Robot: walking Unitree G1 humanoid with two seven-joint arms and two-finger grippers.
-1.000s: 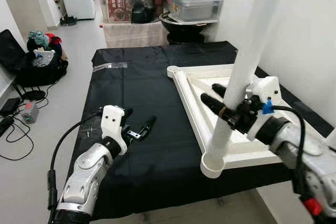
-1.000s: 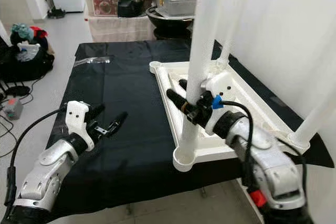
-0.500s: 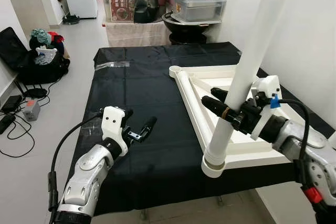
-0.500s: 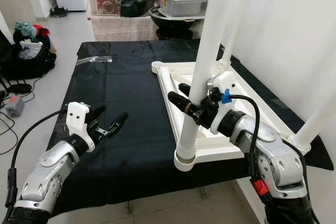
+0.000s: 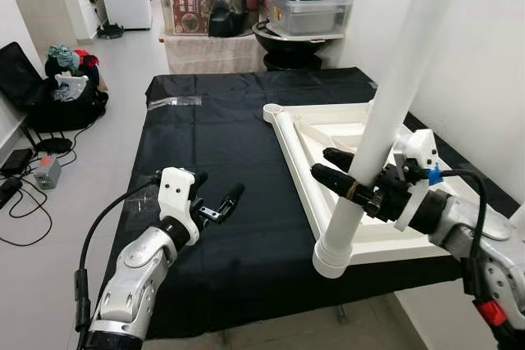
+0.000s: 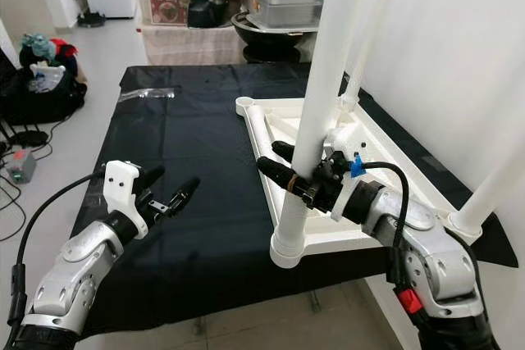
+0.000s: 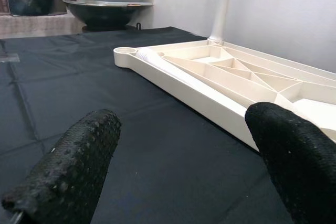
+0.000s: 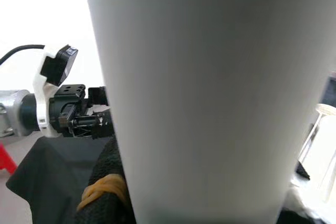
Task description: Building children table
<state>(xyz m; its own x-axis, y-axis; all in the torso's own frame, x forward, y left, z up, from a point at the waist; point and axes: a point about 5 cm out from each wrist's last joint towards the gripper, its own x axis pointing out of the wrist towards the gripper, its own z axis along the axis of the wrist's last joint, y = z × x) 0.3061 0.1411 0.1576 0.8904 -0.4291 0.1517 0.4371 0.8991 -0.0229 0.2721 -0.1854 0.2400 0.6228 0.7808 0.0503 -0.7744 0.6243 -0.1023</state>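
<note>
Right tool (image 5: 343, 176), right of centre frame, fingers clamped round white table leg (image 5: 385, 123), low on its shaft. Leg upright, slightly tilted, foot seated in near corner socket of upturned white tabletop (image 5: 328, 133). Tabletop lies on right half of black-covered desk (image 5: 213, 137). Left tool (image 5: 220, 199), lower left, fingers apart, empty, just above cloth, well apart from tabletop. Second leg (image 6: 367, 34) stands at far corner.

Tabletop frame (image 5: 344, 133) on cloth (image 5: 221, 137), R side; leg (image 5: 385, 120) upright, apparently in near corner socket.
</note>
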